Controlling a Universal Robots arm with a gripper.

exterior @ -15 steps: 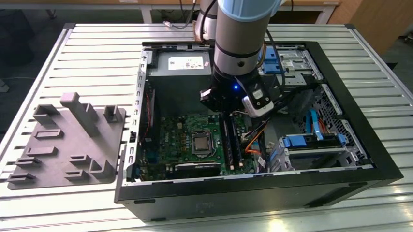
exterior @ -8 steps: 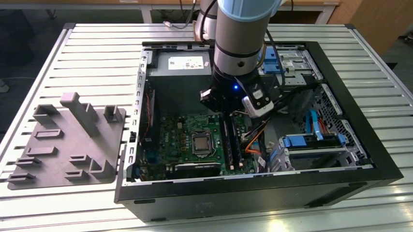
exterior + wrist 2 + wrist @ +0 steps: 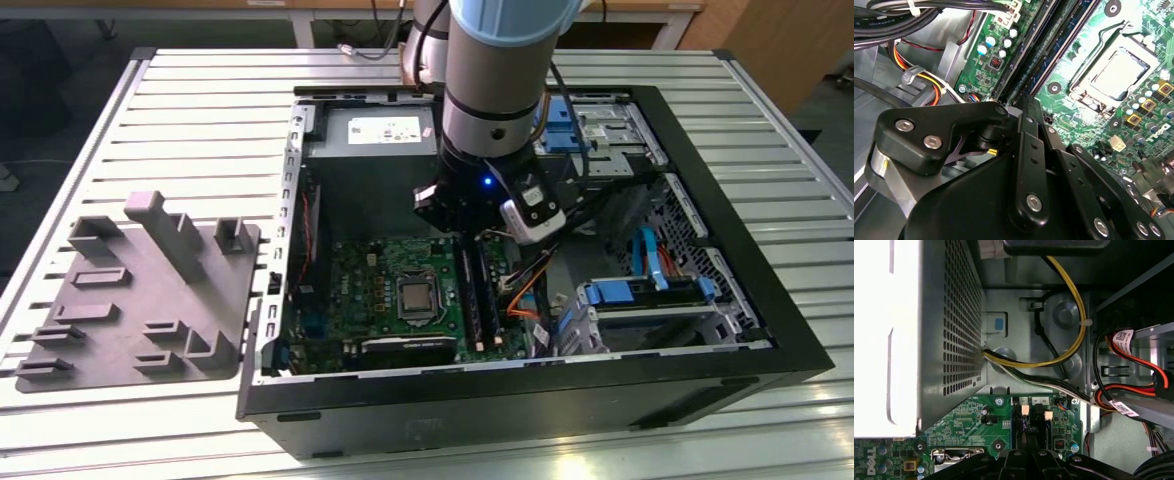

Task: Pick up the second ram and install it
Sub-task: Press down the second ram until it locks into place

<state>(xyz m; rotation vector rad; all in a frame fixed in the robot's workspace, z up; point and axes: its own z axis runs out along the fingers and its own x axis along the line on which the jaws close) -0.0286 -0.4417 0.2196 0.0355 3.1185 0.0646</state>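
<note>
two fingers pressed together (nothing visibly pinched) over the motherboard slots

The arm reaches straight down, wrist vertical. Its black hand hangs low with the fingers drawn close together, pointing downward.

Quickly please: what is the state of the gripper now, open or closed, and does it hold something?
Gripper: down over the motherboard's black slots; closed, holding nothing.
</note>
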